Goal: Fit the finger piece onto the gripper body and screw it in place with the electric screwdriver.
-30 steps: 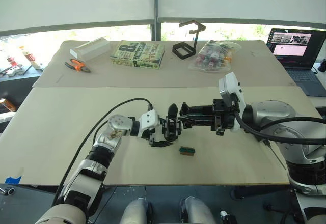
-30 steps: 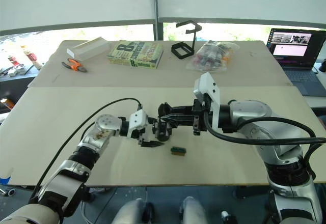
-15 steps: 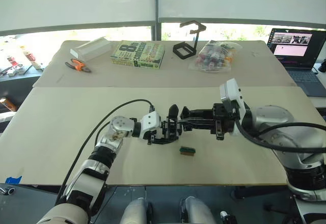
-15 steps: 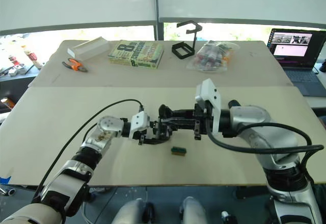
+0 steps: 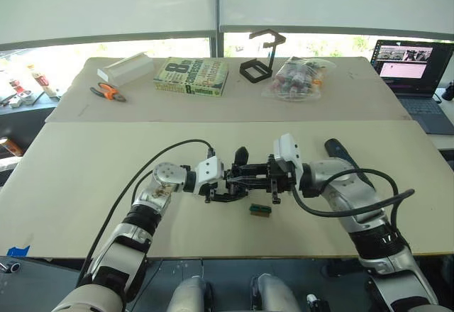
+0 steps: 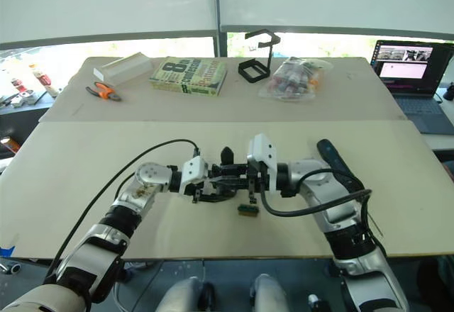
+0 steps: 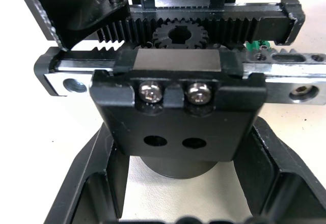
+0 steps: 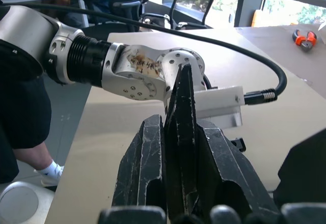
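2 pale tables sit edge to edge. The near table (image 5: 85, 177) carries a small green-and-brown block (image 5: 260, 210) at lower centre. The far table (image 5: 355, 92) carries a white box (image 5: 126, 67), orange pliers (image 5: 107, 91), a book (image 5: 191, 76), a black wire stand (image 5: 258, 62) and a bag of markers (image 5: 298, 79) across the upper frame.

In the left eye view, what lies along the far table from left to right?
Orange-handled pliers → white box → book → black wire-frame stand → clear bag of small items → laptop.
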Robot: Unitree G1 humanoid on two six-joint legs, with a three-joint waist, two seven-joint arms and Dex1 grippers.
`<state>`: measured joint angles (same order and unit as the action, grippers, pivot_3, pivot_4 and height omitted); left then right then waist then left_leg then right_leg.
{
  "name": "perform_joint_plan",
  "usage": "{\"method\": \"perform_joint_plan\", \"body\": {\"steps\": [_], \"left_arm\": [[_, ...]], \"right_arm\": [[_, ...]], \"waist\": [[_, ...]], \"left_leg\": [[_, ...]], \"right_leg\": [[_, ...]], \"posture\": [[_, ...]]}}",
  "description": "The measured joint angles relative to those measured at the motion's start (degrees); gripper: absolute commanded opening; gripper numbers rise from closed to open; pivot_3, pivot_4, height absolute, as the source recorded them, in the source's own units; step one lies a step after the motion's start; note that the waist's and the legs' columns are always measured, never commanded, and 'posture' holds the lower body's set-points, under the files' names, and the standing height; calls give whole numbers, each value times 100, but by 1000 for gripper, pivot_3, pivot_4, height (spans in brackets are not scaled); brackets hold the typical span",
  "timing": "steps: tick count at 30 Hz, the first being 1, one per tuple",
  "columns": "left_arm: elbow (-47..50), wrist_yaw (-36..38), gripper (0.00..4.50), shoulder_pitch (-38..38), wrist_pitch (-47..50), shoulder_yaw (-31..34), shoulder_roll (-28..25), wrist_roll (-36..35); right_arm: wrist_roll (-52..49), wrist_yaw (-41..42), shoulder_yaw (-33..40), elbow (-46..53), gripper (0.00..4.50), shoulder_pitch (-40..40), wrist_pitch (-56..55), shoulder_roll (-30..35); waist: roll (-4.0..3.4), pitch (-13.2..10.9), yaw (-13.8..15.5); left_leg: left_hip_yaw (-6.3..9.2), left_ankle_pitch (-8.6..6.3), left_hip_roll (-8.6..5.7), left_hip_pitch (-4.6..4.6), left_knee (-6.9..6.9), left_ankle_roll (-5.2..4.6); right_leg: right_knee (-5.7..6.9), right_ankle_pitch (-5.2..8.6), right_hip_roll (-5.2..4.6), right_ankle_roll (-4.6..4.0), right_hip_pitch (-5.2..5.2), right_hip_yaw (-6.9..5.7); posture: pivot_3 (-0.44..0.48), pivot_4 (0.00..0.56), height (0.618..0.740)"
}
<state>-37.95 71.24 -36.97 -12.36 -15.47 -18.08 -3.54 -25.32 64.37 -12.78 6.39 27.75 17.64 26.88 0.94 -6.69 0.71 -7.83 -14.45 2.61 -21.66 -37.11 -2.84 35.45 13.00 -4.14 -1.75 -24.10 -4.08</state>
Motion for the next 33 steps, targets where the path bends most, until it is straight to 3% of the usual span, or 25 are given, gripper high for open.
{"method": "perform_joint_plan", "body": {"steps": [13, 33], "left_arm": [[-30, -31, 2331, -20, 3, 0, 6, 21], [-29, -30, 2331, -20, 23, 2, 26, 21]], "right_arm": [[612, 369, -167, -634, 391, 8, -974, -80], [423, 393, -178, -429, 391, 132, -496, -210]], "waist": [[-2, 1, -1], [-2, 1, -2]], "left_leg": [[-1, -1, -3, 10, -9, 0], [-2, -1, -3, 11, -11, 0]], "right_leg": [[25, 1, -6, 1, 2, 1], [31, 1, -10, 0, 1, 2]], "posture": [[0, 150, 740], [0, 150, 740]]}}
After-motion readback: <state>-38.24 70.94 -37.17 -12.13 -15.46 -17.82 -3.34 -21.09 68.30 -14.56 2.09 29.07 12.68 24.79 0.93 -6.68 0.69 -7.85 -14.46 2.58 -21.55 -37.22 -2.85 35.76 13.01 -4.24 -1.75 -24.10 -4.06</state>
